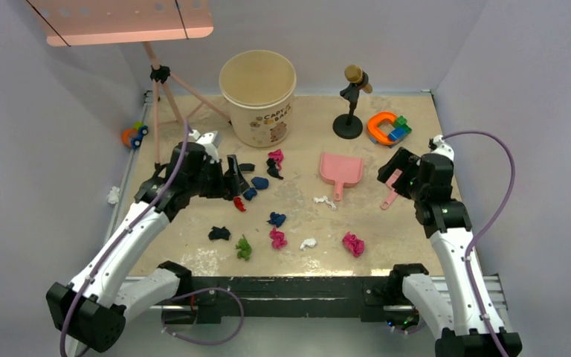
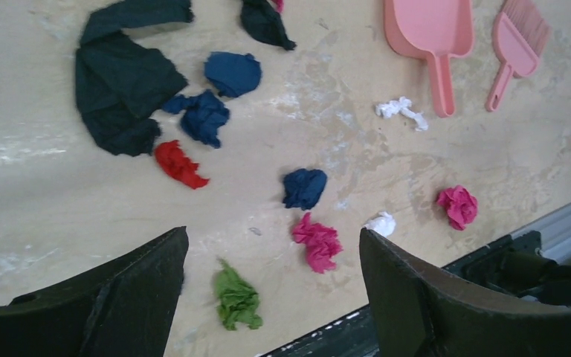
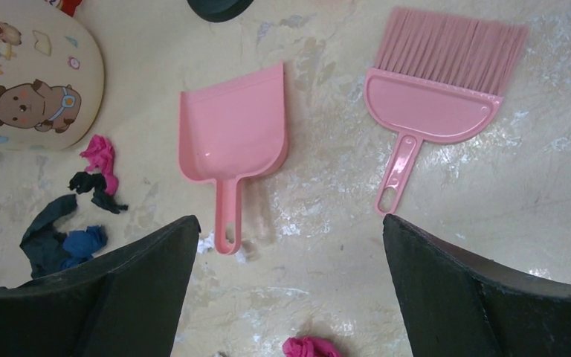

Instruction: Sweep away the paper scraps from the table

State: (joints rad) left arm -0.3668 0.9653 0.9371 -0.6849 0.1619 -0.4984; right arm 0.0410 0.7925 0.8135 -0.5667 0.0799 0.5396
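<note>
"Hovering spread and empty, the right hand [image 3: 286,227] is over the brush [image 3: 431,111]; the left hand [image 2: 273,236] gapes empty too."

"And the paper scraps [image 2: 318,242]?"

"Strewn over the bench [image 2: 44,186], middle and left. They look feather-light and soft, likely to skitter."

"So take the brush by its thin, stiff handle, the dustpan [image 3: 234,134] likewise. The plastic looks slick; pinch squarely."

Two white-and-black arms [image 1: 123,245] with looping purple cables [image 1: 513,175] and broad black fingers [image 2: 431,297]
</note>
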